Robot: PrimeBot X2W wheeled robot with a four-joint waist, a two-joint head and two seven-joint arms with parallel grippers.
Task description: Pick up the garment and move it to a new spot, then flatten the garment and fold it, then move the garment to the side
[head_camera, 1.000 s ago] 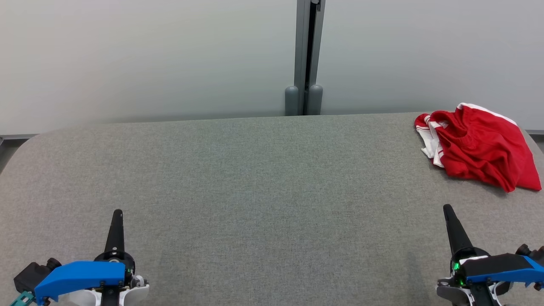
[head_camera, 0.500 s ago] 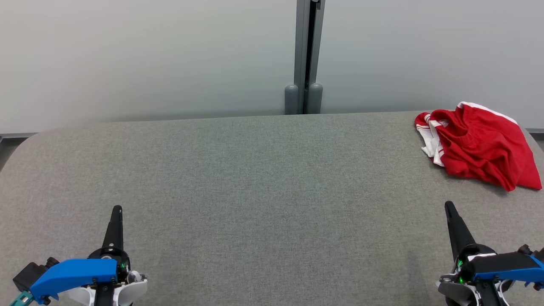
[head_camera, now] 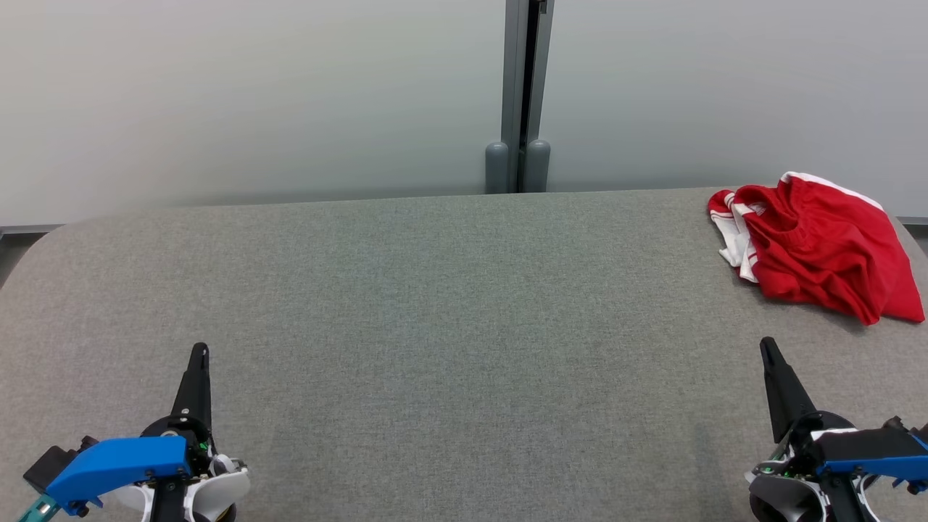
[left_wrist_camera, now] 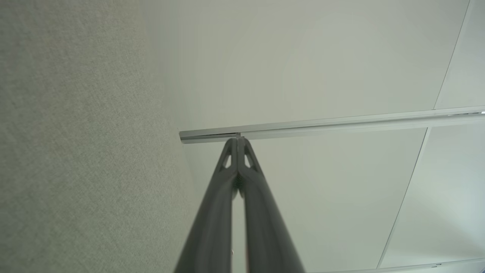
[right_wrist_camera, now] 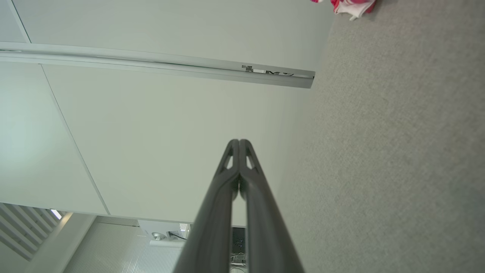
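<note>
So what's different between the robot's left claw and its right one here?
The right gripper sits near the crumpled red garment; the left gripper is far across the grey table from it. The left gripper's fingers point almost straight up the head view; the right gripper's lean leftward. Both are shut, holding nothing.

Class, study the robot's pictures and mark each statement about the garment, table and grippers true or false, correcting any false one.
1. The red garment lies crumpled near the far right corner of the table. True.
2. The left gripper and the right gripper are both shut. True.
3. The right gripper holds the garment. False: it is empty and apart from the garment.
4. The garment is plain red. False: it has white trim.
</note>
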